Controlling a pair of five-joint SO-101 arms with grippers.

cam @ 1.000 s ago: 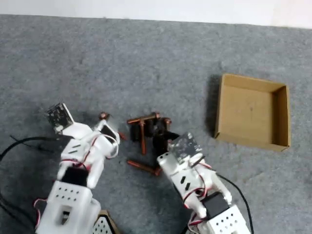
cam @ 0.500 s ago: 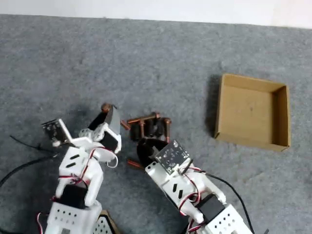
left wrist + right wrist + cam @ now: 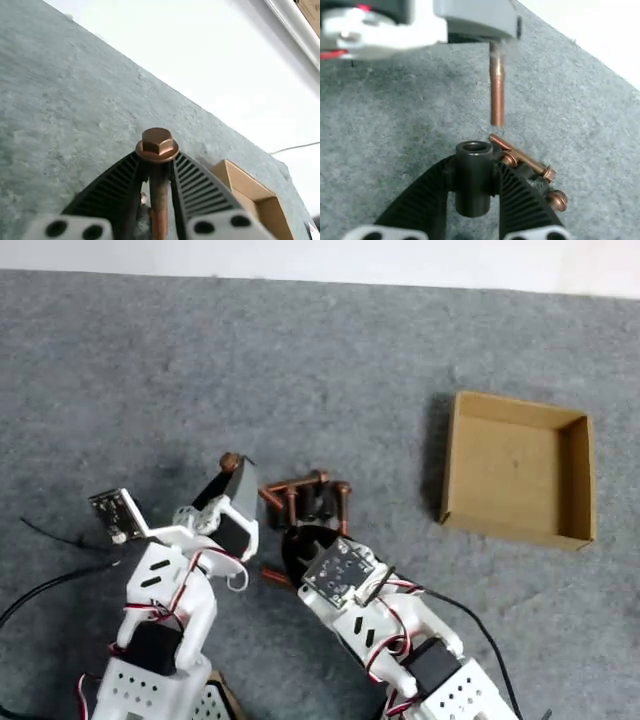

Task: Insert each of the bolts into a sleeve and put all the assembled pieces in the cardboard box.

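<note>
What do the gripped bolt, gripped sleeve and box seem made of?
The bolt looks like copper-plated metal: shiny reddish-brown sheen. The sleeve is matte black, plastic or coated metal, unclear. The cardboard box is plain brown cardboard with folded walls.

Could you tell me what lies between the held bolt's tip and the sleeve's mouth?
Nothing: the right wrist view shows a bare gap between bolt and sleeve.
</note>
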